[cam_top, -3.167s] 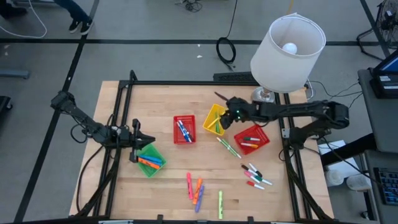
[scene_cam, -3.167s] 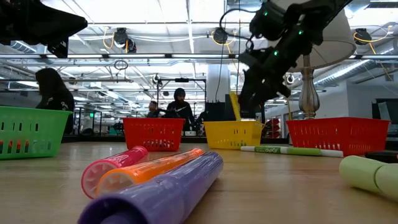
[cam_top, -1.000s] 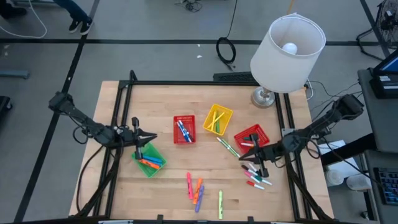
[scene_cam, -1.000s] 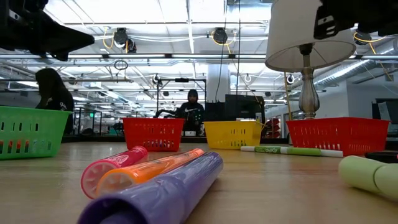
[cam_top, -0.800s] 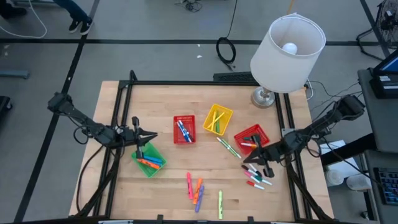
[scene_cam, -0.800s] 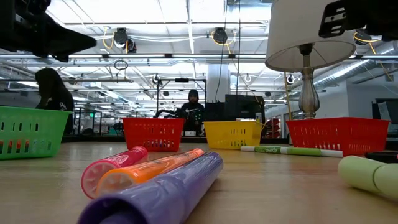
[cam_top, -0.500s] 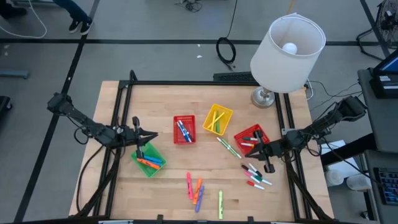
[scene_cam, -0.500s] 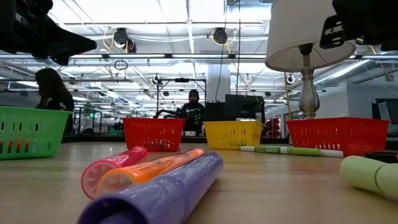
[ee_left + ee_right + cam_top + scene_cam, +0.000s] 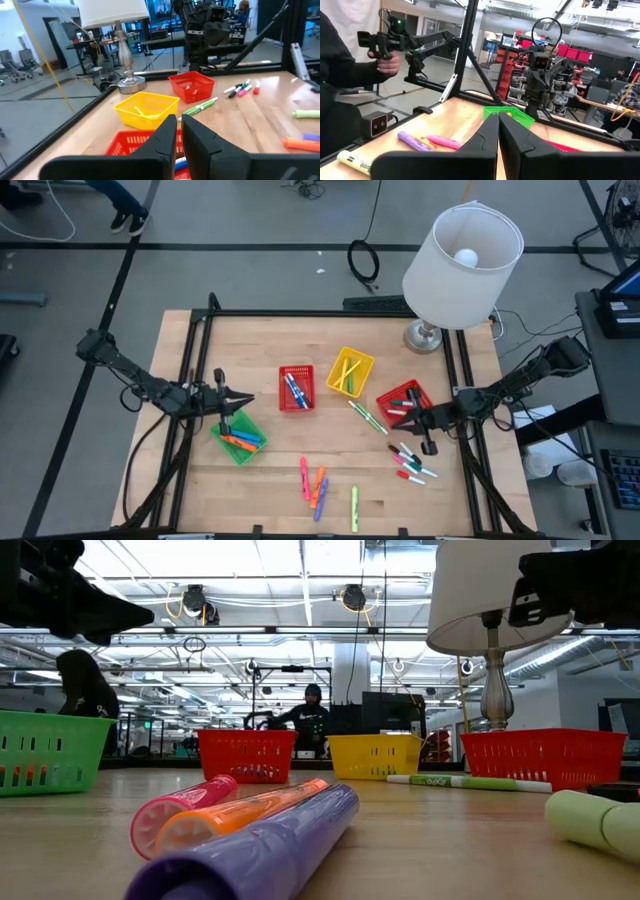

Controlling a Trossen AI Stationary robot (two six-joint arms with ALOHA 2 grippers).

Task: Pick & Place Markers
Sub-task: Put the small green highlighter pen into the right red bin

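Observation:
Loose markers lie on the wooden table: a cluster of thin ones [image 9: 410,462] near the right, two green pens [image 9: 367,417], pink, orange and purple highlighters [image 9: 315,485], and a yellow-green one [image 9: 354,507]. More lie in the green basket [image 9: 240,437], the middle red basket [image 9: 296,388] and the yellow basket [image 9: 349,371]. My left gripper [image 9: 248,399] hovers shut over the green basket's far rim, holding nothing. My right gripper [image 9: 398,418] hovers shut and empty at the near rim of the right red basket [image 9: 405,402], above the thin markers.
A lamp with a white shade [image 9: 462,260] stands at the table's far right corner. A black frame rail [image 9: 200,370] runs along each side of the table. A person's hand [image 9: 390,60] holds a control handle beyond the table. Bare wood shows along the near left.
My right gripper has moved toward the table's near edge, from the yellow basket to the right red basket's near rim, and closed. My left gripper has kept still.

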